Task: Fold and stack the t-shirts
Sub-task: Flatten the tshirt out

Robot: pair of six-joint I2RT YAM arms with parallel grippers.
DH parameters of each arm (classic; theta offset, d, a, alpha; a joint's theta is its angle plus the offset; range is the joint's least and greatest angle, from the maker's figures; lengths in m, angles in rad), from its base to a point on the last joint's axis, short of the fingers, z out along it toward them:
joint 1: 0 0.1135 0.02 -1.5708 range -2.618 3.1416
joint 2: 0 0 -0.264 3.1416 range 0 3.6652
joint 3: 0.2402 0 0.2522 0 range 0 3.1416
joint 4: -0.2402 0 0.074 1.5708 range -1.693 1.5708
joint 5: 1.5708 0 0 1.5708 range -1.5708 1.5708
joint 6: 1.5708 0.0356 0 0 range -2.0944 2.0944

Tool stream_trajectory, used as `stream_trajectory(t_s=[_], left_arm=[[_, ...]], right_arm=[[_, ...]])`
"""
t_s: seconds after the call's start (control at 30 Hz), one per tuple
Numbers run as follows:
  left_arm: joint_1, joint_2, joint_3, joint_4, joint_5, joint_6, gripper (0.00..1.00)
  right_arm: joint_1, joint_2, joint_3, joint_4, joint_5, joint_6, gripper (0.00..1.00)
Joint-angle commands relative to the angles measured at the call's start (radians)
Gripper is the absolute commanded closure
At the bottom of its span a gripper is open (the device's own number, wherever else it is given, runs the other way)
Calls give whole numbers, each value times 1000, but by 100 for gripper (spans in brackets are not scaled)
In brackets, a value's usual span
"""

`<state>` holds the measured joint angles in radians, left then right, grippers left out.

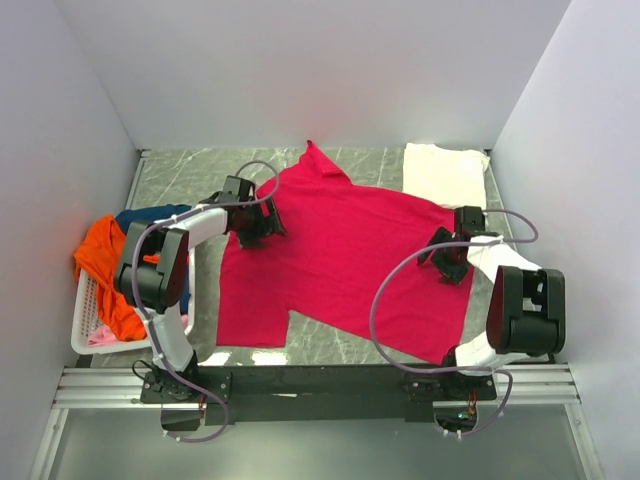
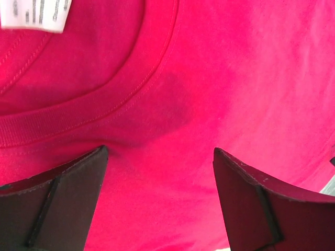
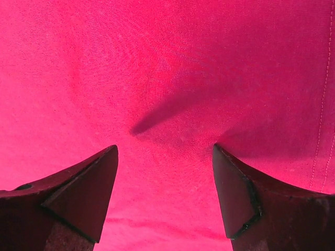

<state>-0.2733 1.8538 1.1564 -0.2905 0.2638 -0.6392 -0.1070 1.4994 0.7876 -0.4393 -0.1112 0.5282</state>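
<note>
Our left fingers stand spread, tips low over the crimson t-shirt just below its ribbed collar, with the white neck label beyond them. Nothing is pinched. Our right fingers are spread too, over plain cloth toward the shirt's right end, beside a stitched seam line. A small crease lies between them, and they grip nothing.

The shirt lies opened out across the middle of the table, neck to the left. We judge that the step in hand is taking hold for a fold. To do it well we should press both sets of tips down together and close on one ridge of cloth each. We should then lift evenly, so the shirt does not skew.

The cream-white t-shirt lies folded at the far right. Unfolded tees wait in the basket at the left.
</note>
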Motion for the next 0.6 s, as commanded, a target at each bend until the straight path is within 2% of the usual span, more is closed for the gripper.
stream_trajectory(t_s=[0.0,0.3,0.57], left_arm=[[6,87,49,10,-32,41,11],[17,260,284,-62,-46,85,12],[29,459,604,-95,15,116,11]], right_arm=[[6,70,42,-16,44,3,21],[6,211,205,-70,67,1,21],[6,352,409,-139,93,-19,21]])
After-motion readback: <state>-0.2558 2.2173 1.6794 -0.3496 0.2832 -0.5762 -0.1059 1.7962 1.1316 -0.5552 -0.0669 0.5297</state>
